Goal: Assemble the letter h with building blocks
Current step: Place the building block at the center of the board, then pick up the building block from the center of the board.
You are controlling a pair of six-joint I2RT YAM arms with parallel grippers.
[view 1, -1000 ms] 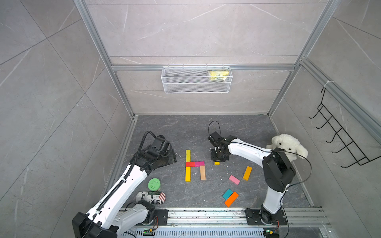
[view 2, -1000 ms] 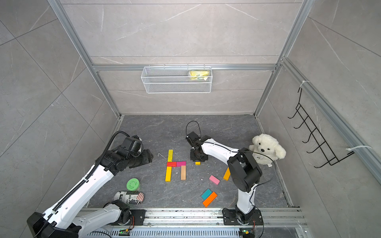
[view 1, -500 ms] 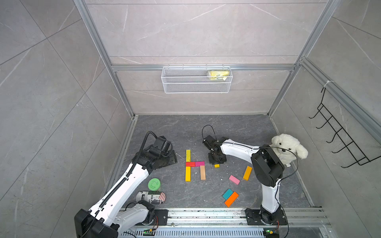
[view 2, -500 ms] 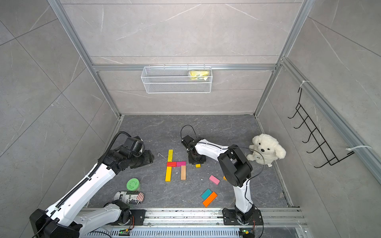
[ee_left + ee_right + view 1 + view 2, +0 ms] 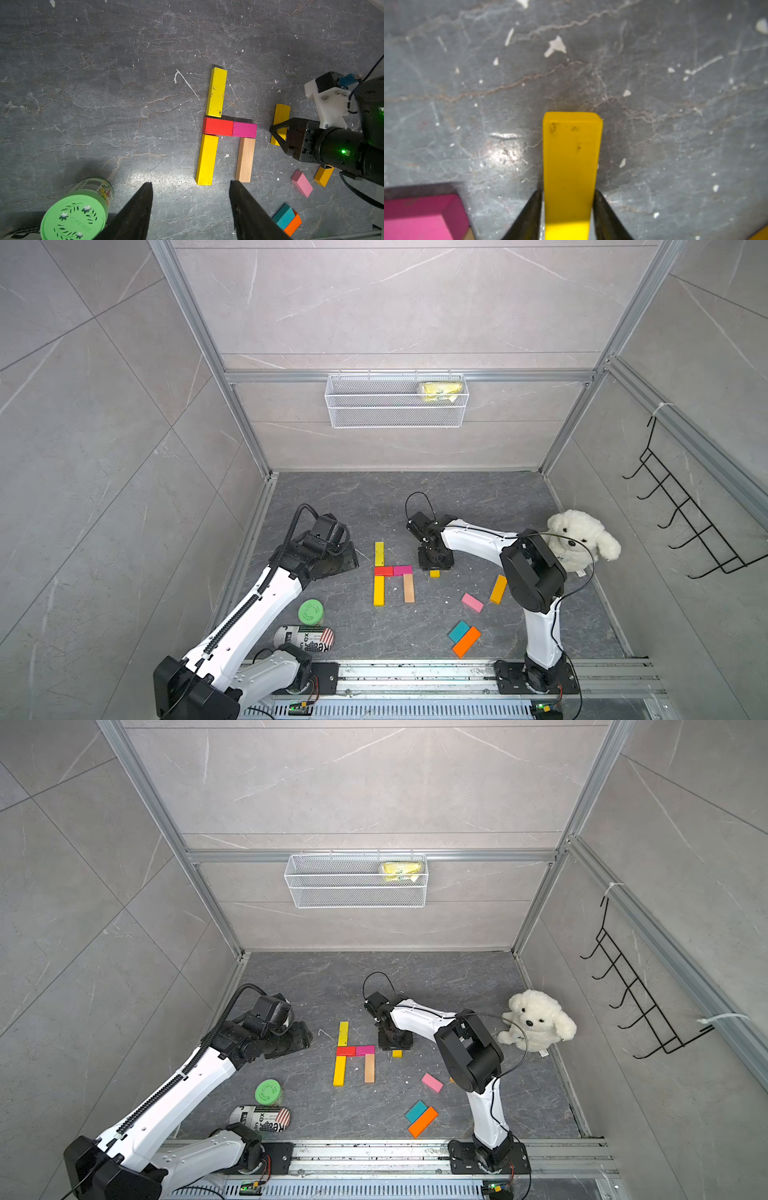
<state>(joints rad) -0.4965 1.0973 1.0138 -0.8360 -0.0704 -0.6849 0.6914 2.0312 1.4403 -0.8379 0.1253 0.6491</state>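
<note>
Five building blocks lie as an h on the floor: two long yellow ones (image 5: 379, 553) (image 5: 378, 590), a red one (image 5: 383, 571), a magenta one (image 5: 402, 570) and a tan one (image 5: 408, 588). A short yellow block (image 5: 571, 162) lies flat just right of the magenta one. My right gripper (image 5: 434, 567) points down over it. Its jaws straddle the block's sides with a thin slit showing on one side. My left gripper (image 5: 190, 182) hovers open and empty left of the h. Amber (image 5: 498, 589), pink (image 5: 472, 602), teal (image 5: 459, 631) and orange (image 5: 466, 642) blocks lie loose at the front right.
A green-lidded jar (image 5: 310, 611) and a printed can (image 5: 305, 639) sit by my left arm's base. A white plush dog (image 5: 582, 541) leans at the right wall behind my right arm. A wire basket (image 5: 397, 400) hangs on the back wall.
My right arm's elbow has swung left while its gripper stayed over the short yellow block. The jaws have eased off the block. The left arm has hardly moved.
</note>
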